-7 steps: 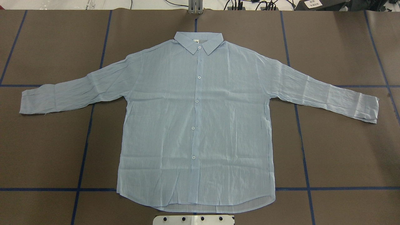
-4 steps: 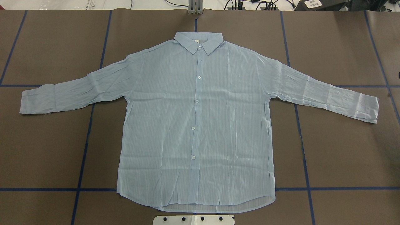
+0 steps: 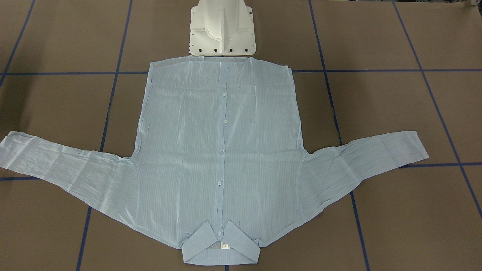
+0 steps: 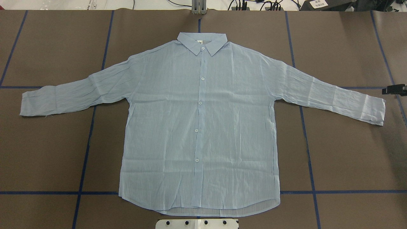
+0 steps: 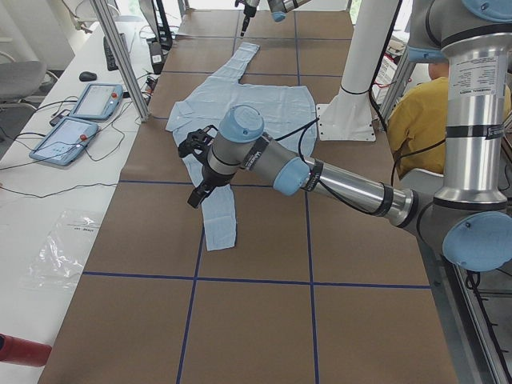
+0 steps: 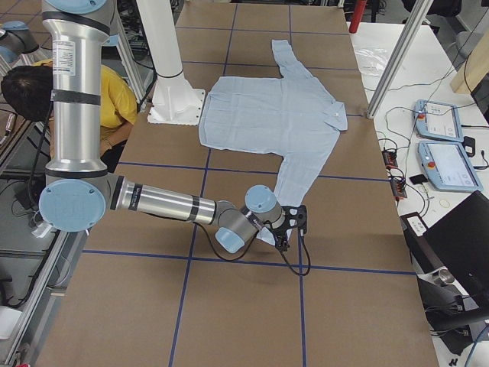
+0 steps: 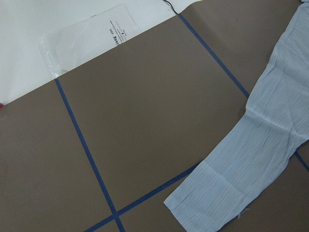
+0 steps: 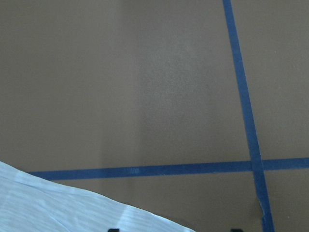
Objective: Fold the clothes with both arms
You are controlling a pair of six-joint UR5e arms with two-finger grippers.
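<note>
Shirt [image 4: 200, 127]: one is counted, spread on the table [image 4: 349, 152].
Sleeves: two are counted, one [image 4: 73, 93] toward the table's left end, one [image 4: 327, 92] toward its right end.
Collar [image 4: 202, 43]: one is counted.
Buttons [image 4: 202, 78]: five are seen down the front, the collar button included.
Arms: two are counted, a left arm [image 5: 320, 176] and a right arm [image 6: 168, 205].
Grippers: two are counted, a left gripper [image 5: 195, 192] and a right gripper [image 6: 293, 227].
Base [image 3: 222, 28]: one is counted, at the table's edge by the hem.
Tablets: two are counted [image 5: 96, 100] [image 5: 70, 138], on the white bench [image 5: 48, 184] beyond the far edge.
Bag [image 7: 87, 36]: one clear bag is seen, on the same bench.
Person [image 5: 416, 120]: one is seen, in a yellow top.
</note>
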